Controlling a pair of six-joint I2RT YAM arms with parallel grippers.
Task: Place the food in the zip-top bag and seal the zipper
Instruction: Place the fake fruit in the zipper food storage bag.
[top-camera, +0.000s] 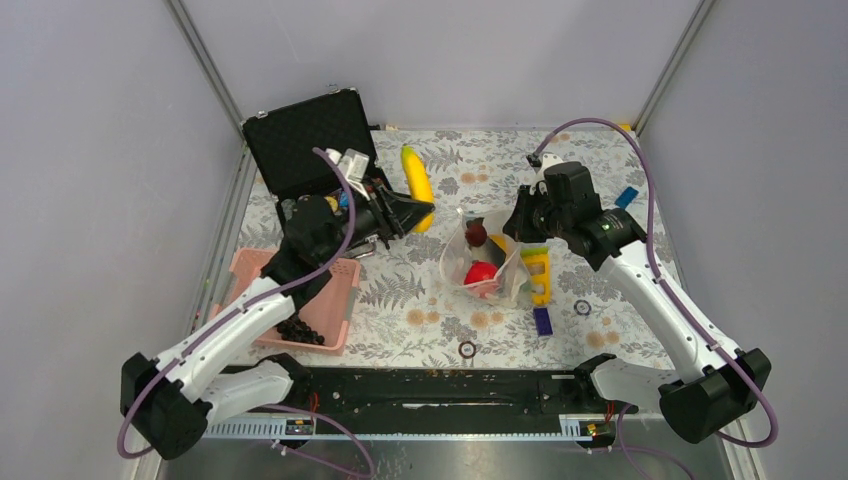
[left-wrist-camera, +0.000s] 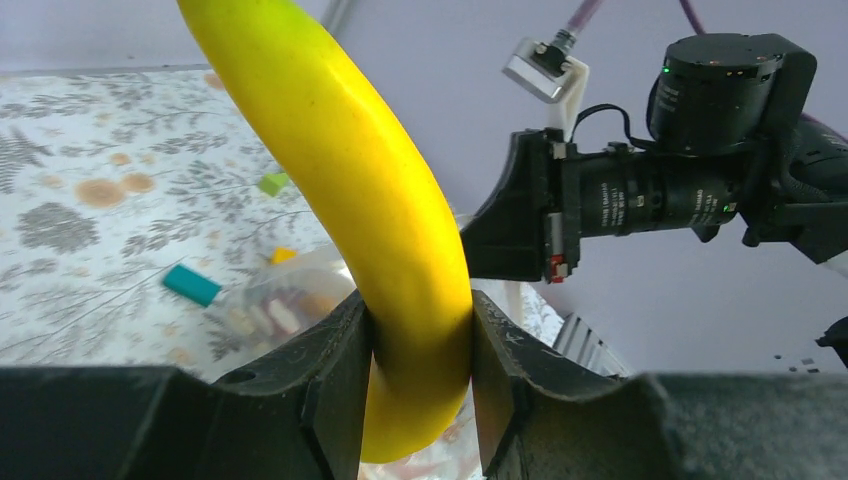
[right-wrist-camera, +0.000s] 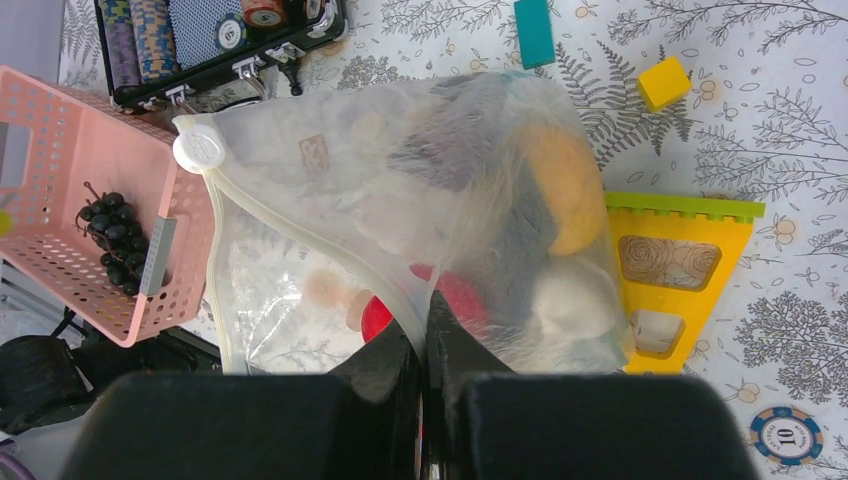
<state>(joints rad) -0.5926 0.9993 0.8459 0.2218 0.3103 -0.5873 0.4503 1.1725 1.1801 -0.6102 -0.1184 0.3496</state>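
My left gripper (top-camera: 415, 214) is shut on the lower end of a yellow banana (top-camera: 416, 178) and holds it above the table, left of the bag; in the left wrist view the banana (left-wrist-camera: 360, 170) sits between both fingers of that gripper (left-wrist-camera: 420, 350). My right gripper (top-camera: 520, 228) is shut on the whitish zipper strip (right-wrist-camera: 300, 240) and holds the mouth of the clear zip-top bag (right-wrist-camera: 400, 170) up and open. The bag (top-camera: 487, 262) holds a red fruit (top-camera: 480, 273), an orange (right-wrist-camera: 565, 185) and other blurred food. A dark grape bunch (right-wrist-camera: 110, 235) lies in the pink basket.
The pink basket (top-camera: 300, 295) stands at the left. An open black case (top-camera: 305, 140) with poker chips is at the back left. A yellow triangular piece (top-camera: 538, 272) lies right of the bag. A blue block (top-camera: 543, 320), loose chips (top-camera: 467, 349) and a teal block (top-camera: 626, 197) lie around.
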